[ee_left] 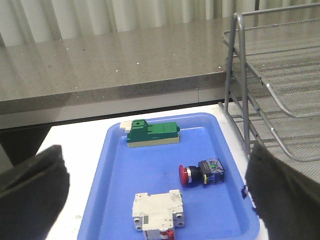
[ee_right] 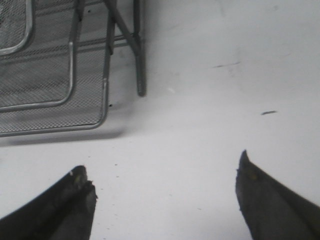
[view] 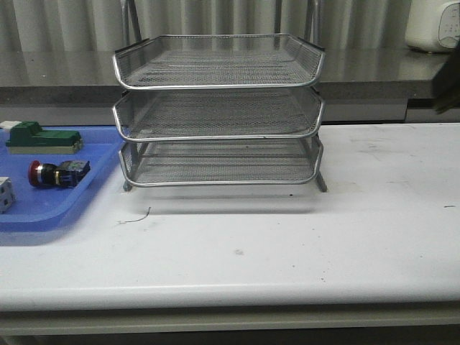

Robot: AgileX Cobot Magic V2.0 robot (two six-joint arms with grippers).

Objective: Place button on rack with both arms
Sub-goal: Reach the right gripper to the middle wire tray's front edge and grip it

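Note:
The button (view: 57, 173), with its red head and black body, lies on its side in the blue tray (view: 79, 205) left of the rack. The three-tier silver mesh rack (view: 215, 86) stands mid-table, all tiers pushed in and empty. In the left wrist view my left gripper (ee_left: 156, 150) is open and hovers above the tray. The button (ee_left: 202, 172) lies between and below its fingers (ee_left: 32, 195), untouched. The rack's side (ee_left: 280, 75) shows beside it. My right gripper (ee_right: 162, 162) is open and empty over bare table near the rack's front corner (ee_right: 75, 100).
The tray (ee_left: 115, 165) also holds a green-and-beige block (ee_left: 152, 134) and a white cube (ee_left: 157, 212). Both show in the front view, the block (view: 43, 138) and the cube (view: 6, 194). A grey counter ledge (view: 374, 72) runs behind the table, with a white appliance (view: 435, 25) on it.

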